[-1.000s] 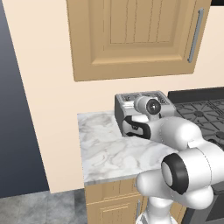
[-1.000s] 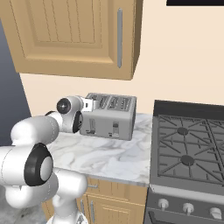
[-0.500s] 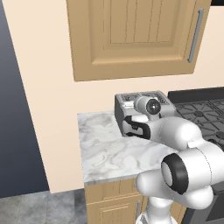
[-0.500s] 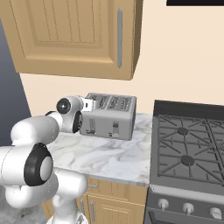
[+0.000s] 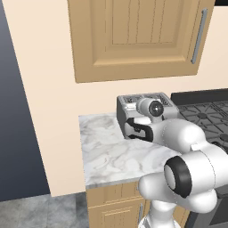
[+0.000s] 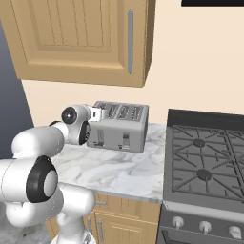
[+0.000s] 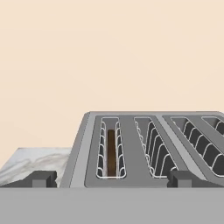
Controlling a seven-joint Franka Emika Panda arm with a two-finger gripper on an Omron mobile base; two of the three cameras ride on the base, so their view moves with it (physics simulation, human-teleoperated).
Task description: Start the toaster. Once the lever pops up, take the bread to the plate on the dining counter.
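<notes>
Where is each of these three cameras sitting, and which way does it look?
Left base view: behind the arm's left, facing the toaster; the arm rises lower right.
Right base view: behind its right, facing the toaster and stove; the arm rises lower left.
Hand view: on the hand, over the bread slot; open tool tips.
All share the toaster.

Base views flank arm, share toaster (image 5: 133,111); hand view close above slots.

Brushed grey toaster (image 6: 119,128) with dark slots and white wire guides, dark brown bread (image 7: 111,153), white-and-grey marbled worktop (image 5: 107,153), light wood cabinet (image 6: 76,40), black stove (image 6: 205,162)
</notes>
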